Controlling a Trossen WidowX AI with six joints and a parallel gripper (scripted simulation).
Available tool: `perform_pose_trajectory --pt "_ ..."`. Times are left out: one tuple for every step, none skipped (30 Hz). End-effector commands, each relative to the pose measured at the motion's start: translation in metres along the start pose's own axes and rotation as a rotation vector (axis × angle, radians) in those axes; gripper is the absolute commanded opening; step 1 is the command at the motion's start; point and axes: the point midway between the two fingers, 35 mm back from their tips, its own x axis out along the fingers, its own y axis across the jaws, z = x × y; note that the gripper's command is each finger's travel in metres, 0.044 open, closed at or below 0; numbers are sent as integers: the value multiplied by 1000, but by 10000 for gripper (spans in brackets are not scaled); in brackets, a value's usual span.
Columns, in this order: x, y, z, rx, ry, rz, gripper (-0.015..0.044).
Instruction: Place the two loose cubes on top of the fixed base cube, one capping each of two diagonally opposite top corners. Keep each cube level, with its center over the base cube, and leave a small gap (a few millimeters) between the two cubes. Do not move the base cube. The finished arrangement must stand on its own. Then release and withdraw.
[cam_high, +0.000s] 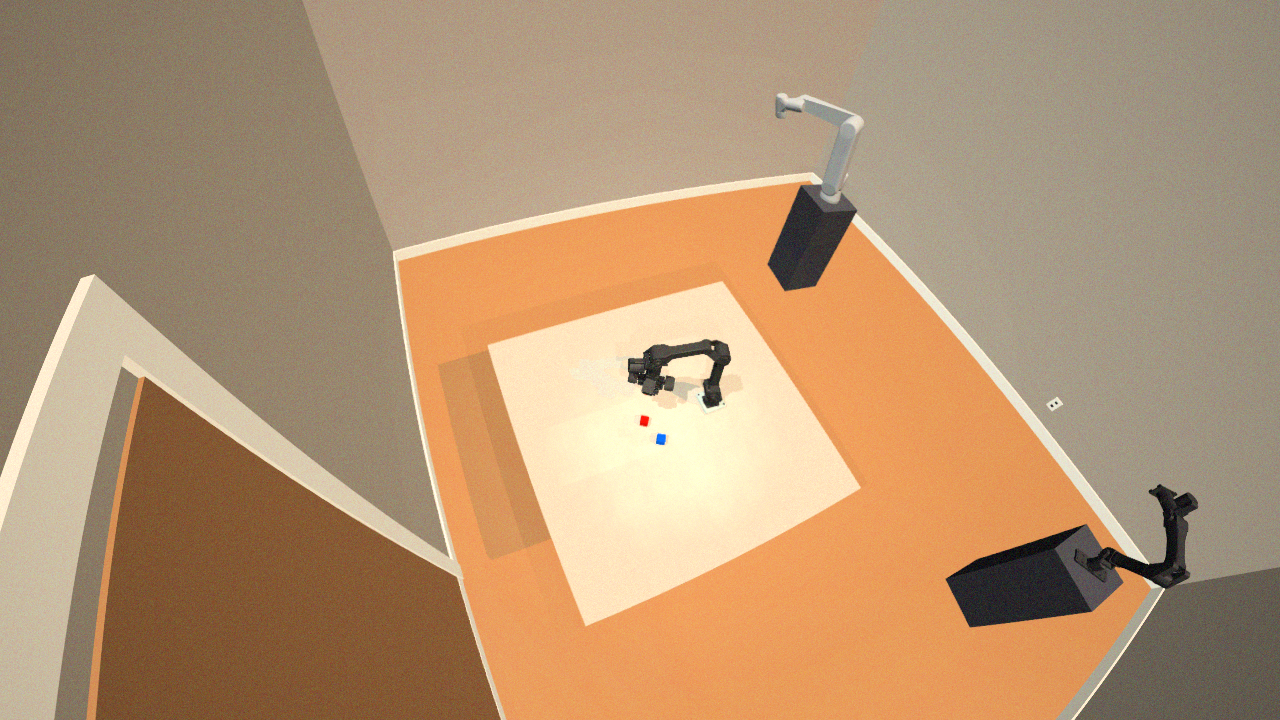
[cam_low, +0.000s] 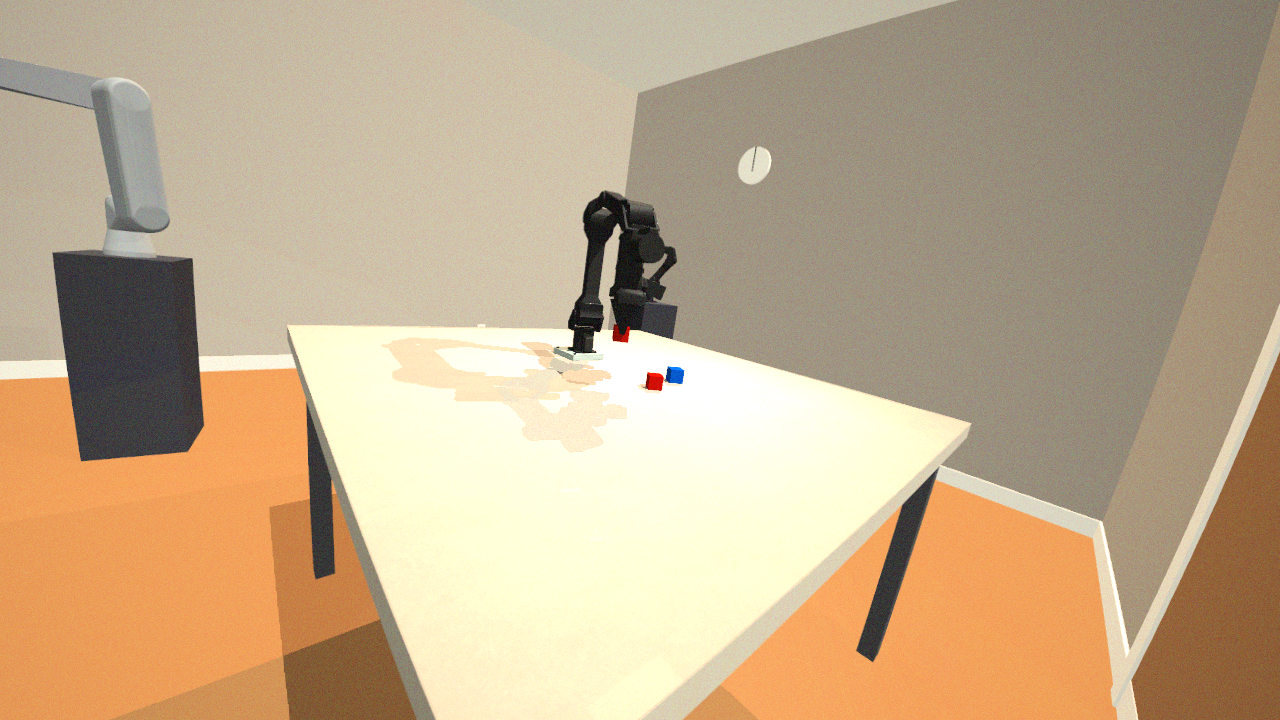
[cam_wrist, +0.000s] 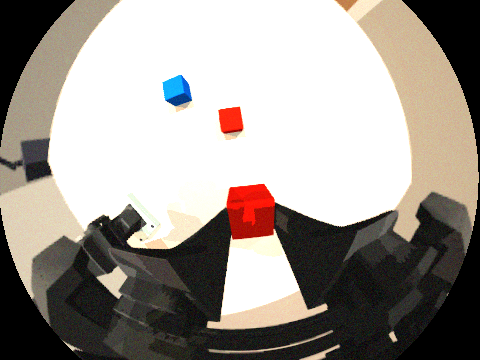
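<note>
My gripper is shut on a red cube and holds it in the air above the table. The top view does not show the held cube. A second red cube sits on the table, apart from the gripper. The blue cube stands near it, with a gap between them. Nothing rests on either of these two cubes.
The pale table carries the arm's light base plate. A grey arm and another black arm stand on dark pedestals off the table.
</note>
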Motion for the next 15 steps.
perform_pose_trajectory --pt "4 5 13 56 3 1 105" --pt "4 6 16 68 3 1 105" --pt "5 7 19 80 2 1 105" --pt "6 8 22 93 2 1 105" --pt "6 9 25 105 2 1 105" --pt "7 11 28 118 1 1 105" --pt "8 12 31 130 1 2 105" --pt "9 13 34 143 1 2 105" --pt "9 14 37 155 0 2 105" --pt "10 16 40 167 0 2 105" --pt "11 17 43 180 0 2 105" --pt "11 19 46 192 -1 2 105" --pt "12 20 49 205 -1 3 105" --pt "13 22 52 217 -1 3 105" --pt "13 23 55 229 -2 3 105"
